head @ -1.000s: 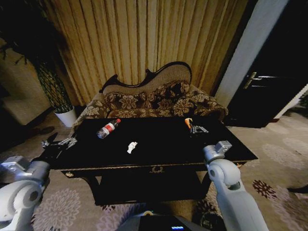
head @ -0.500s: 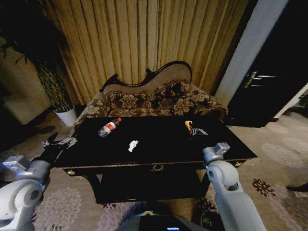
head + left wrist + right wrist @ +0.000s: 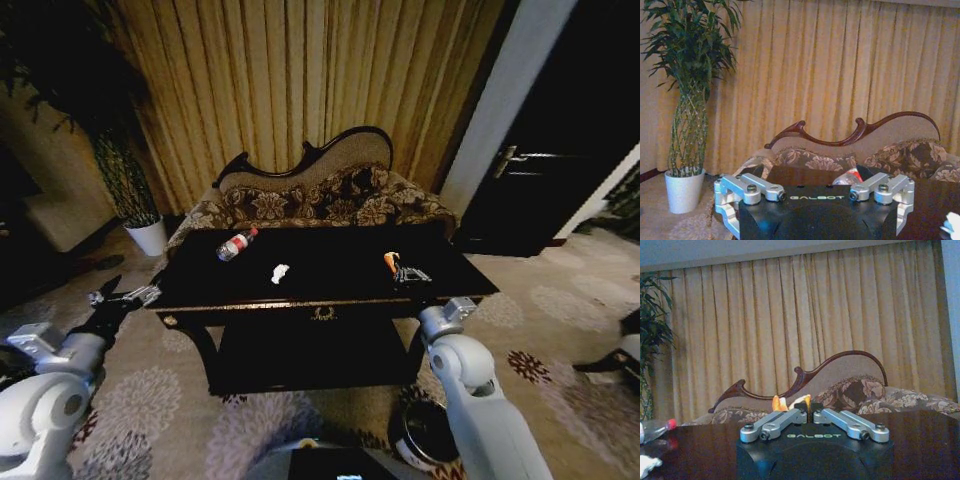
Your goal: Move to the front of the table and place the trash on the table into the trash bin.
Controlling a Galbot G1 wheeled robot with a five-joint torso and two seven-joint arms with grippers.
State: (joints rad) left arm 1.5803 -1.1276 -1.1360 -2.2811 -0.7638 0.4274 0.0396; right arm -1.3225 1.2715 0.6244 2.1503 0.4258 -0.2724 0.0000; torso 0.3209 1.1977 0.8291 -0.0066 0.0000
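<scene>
On table (image 3: 330, 285): one bottle (image 3: 235, 244), one white scrap (image 3: 280, 272); in right gripper: one orange piece (image 3: 391, 261).

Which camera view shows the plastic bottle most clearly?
The head view: the whole bottle lies on the table, red cap and label visible. The left wrist view shows part of it behind the left claw; the right wrist view, its capped end.

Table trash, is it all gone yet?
Nothing binned yet. The right gripper grips the orange piece, with the bin on the floor by that arm. The bottle and white scrap lie on the table. The left gripper hangs open beside it.
</scene>
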